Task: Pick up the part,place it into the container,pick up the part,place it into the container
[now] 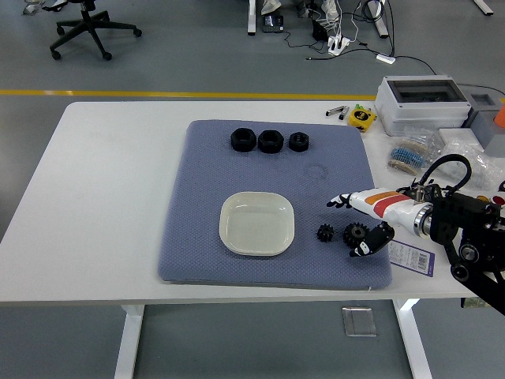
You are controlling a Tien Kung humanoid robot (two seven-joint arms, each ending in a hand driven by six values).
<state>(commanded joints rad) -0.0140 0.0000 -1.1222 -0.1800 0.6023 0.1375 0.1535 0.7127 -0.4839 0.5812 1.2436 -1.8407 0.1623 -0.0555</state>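
Two small black gears lie on the blue mat [205, 158] near its front right: a smaller gear [324, 232] and a larger gear [354, 232] beside it. An empty cream square dish [256, 223] sits to their left. My right hand [351, 223] reaches in from the right, fingers spread, hovering over the larger gear with the thumb [368, 245] just below it and the index fingertip [338, 201] above. It holds nothing. The left arm is out of view.
Three black nuts [269, 140] stand in a row at the mat's far edge. Right of the mat lie a grey box [422, 99], a yellow part [361, 117], bags of small parts [410, 156] and a purple-printed card [412, 257].
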